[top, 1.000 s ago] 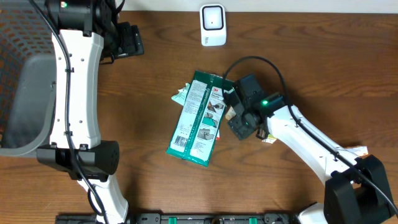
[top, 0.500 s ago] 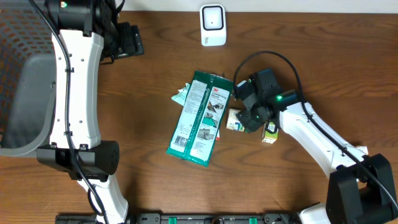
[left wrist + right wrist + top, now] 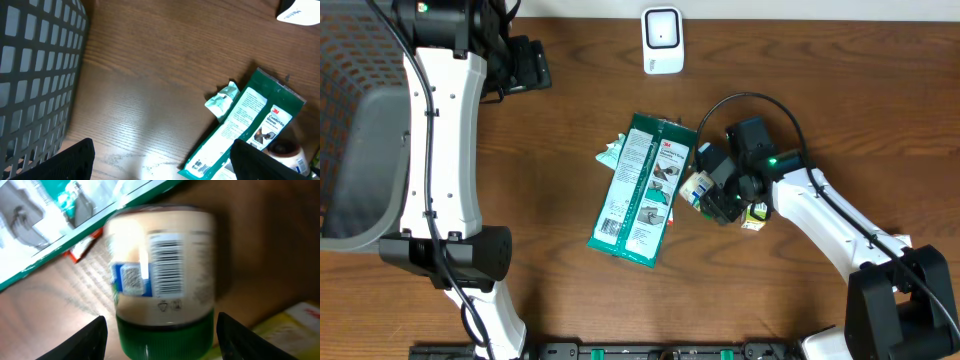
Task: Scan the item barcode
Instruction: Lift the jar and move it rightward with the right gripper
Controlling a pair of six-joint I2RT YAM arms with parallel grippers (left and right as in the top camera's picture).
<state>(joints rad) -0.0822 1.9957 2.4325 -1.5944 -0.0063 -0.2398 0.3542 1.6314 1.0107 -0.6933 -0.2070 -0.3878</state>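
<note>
Right of the green glove packet (image 3: 640, 190) on the wooden tabletop (image 3: 550, 150), a small white-labelled jar with a green lid (image 3: 162, 275) lies between the spread fingers of the right hand (image 3: 161, 330), lid toward the wrist. Whether they pinch it I cannot tell. The left hand (image 3: 528, 65) gapes empty, well apart.

A small cream jar (image 3: 698, 188) with a green lid is tipped on its side, right of the table's centre. The barcode (image 3: 167, 267) on its label faces up. The white scanner (image 3: 662, 40) stands at the far edge.
</note>
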